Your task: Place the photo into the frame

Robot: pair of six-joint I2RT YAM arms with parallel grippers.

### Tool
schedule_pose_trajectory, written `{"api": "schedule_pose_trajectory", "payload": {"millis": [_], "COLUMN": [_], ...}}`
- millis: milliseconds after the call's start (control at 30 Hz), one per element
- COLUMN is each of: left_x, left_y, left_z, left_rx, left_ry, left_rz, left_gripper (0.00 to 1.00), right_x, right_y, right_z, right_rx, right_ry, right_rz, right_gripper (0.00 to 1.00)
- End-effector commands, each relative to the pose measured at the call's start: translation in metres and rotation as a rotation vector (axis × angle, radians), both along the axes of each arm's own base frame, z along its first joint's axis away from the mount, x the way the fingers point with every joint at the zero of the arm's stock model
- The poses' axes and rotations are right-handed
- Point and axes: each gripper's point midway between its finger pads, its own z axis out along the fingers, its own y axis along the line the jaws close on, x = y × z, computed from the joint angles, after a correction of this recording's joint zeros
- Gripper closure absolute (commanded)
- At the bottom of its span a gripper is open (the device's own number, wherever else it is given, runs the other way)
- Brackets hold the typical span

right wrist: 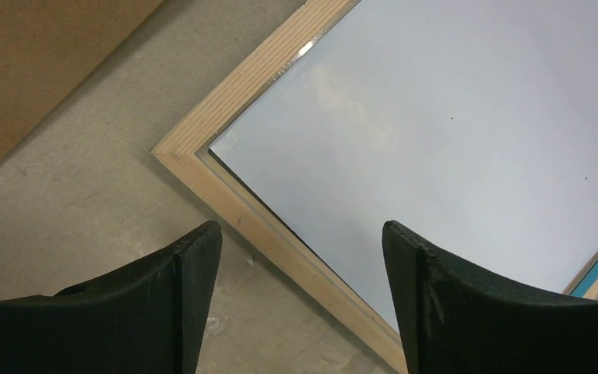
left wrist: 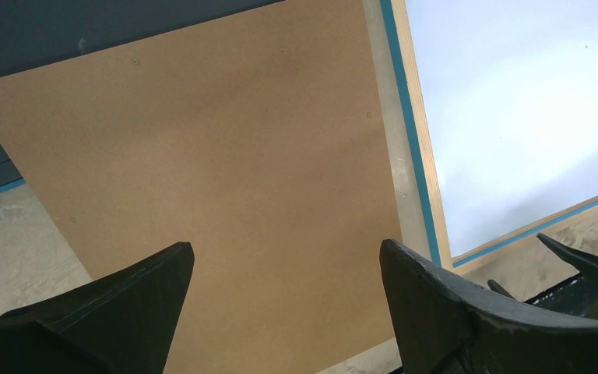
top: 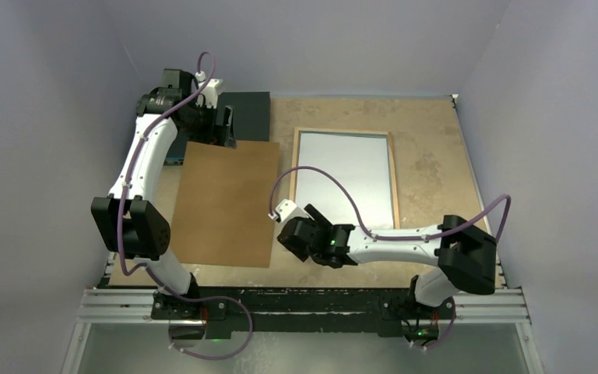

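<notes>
Wide-spread, the right hand (right wrist: pixel 300 234) hung over one corner of the frame (right wrist: pixel 233 101), its two dark fingers (right wrist: pixel 179 312) parted with nothing between them. Below it the frame lay back-up on the table (right wrist: pixel 86 210), its light wood rim showing and a sliver of blue along an outer edge. Filling the opening was a pale sheet (right wrist: pixel 452 140), plain and whitish, flat inside the rim. No balloon print showed anywhere. The photo may have been this sheet lying face down, or the sheet may have been glazing, and I could not tell which.

Left of the frame, across a bare strip of table, lay the brown backing board (top: pixel 226 202), apart from the rim. Near the board's far edge the left hand (left wrist: pixel 284 249) was likewise open wide and empty. Behind it, at the table's far left, sat a dark flat box (top: pixel 251 109).

Judged from this, the step in hand was seating the sheet in the frame. Doing it well would mean coming down just inside the corner and pressing lightly on the sheet rather than the wood, so the frame did not skid. Every edge should drop below the rim before the board goes on top.
</notes>
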Motion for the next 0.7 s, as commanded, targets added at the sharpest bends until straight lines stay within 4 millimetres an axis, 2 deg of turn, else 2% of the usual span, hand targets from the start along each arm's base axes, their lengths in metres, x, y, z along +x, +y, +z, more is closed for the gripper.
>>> {"api": "schedule_pose_trajectory", "payload": {"millis": [0,100,200,300,433,533,600,667], "left_x": [0.003,0.003,0.004,0.009,0.012,0.008,0.003,-0.005], "left_y": [0.003,0.004,0.009,0.028,0.080,0.128,0.157,0.178], "left_z": [0.019,0.020,0.020,0.019,0.010,0.005,-0.001,-0.012], "left_rx": [-0.004,0.005,0.032,0.080,0.173,0.216,0.234,0.243], "left_ry": [-0.055,-0.058,-0.057,-0.047,-0.011,0.001,0.008,0.026], "left_rz": [-0.009,-0.009,-0.001,0.032,0.088,0.139,0.170,0.186], "left_gripper": [0.11,0.11,0.11,0.10,0.12,0.15,0.18,0.22], "right_x": [-0.002,-0.001,0.016,0.044,0.080,0.112,0.132,0.144], "right_y": [0.004,0.013,0.030,0.059,0.099,0.122,0.132,0.143], "right_z": [0.031,0.054,0.092,0.127,0.157,0.172,0.170,0.162], "right_rx": [0.078,0.158,0.308,0.483,0.676,0.758,0.794,0.826], "right_ry": [-0.002,-0.008,-0.001,0.051,0.147,0.185,0.236,0.275], "right_rz": [0.025,0.020,-0.016,-0.027,-0.004,-0.012,-0.046,-0.067], "right_gripper": [0.21,0.20,0.22,0.11,0.02,0.01,0.01,0.01]}}
